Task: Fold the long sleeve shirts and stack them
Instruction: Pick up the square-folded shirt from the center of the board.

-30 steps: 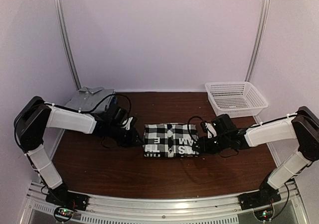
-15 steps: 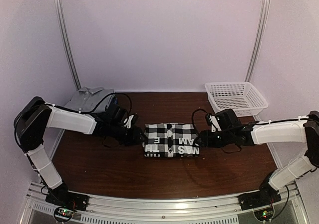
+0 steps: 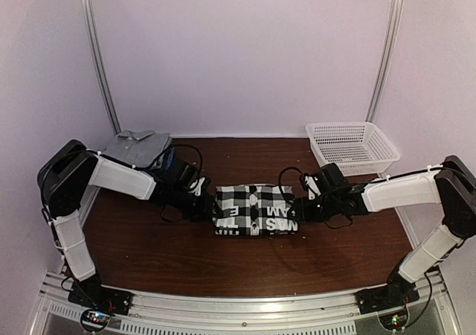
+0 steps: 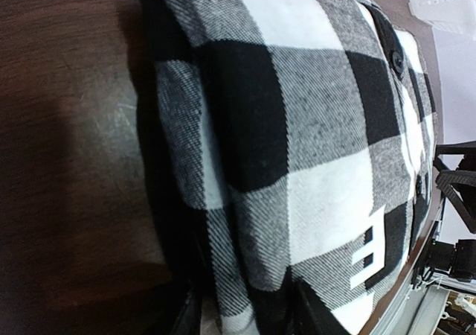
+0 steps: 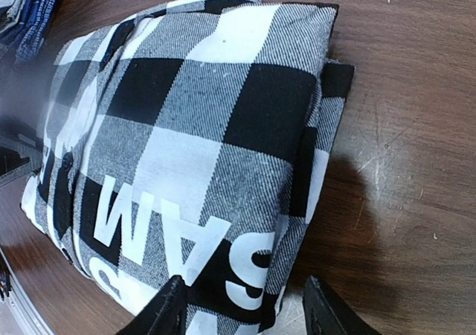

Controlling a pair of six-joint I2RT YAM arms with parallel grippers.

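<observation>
The black-and-white plaid shirt [image 3: 254, 209] lies folded in a rectangle mid-table, white letters on its front half. My left gripper [image 3: 206, 205] is at its left end. In the left wrist view it [image 4: 249, 320] stands open with the folded plaid edge [image 4: 245, 201] between the fingers. My right gripper [image 3: 301, 211] is at the shirt's right end. In the right wrist view it [image 5: 245, 313] is open and straddles the lettered near corner [image 5: 223, 260], its right finger clear over bare wood. A folded light grey shirt [image 3: 137, 146] tops a stack at the back left, blue cloth [image 3: 170, 158] under it.
A white mesh basket [image 3: 352, 147] stands at the back right corner. The table [image 3: 245, 264] is dark brown wood, with pale walls close on three sides. Cables loop off both wrists near the shirt's ends.
Both grippers have opened wider at the shirt's two ends. The left arm's elbow has swung inward to the right. The right wrist drew back a little. The plaid shirt stays put.
</observation>
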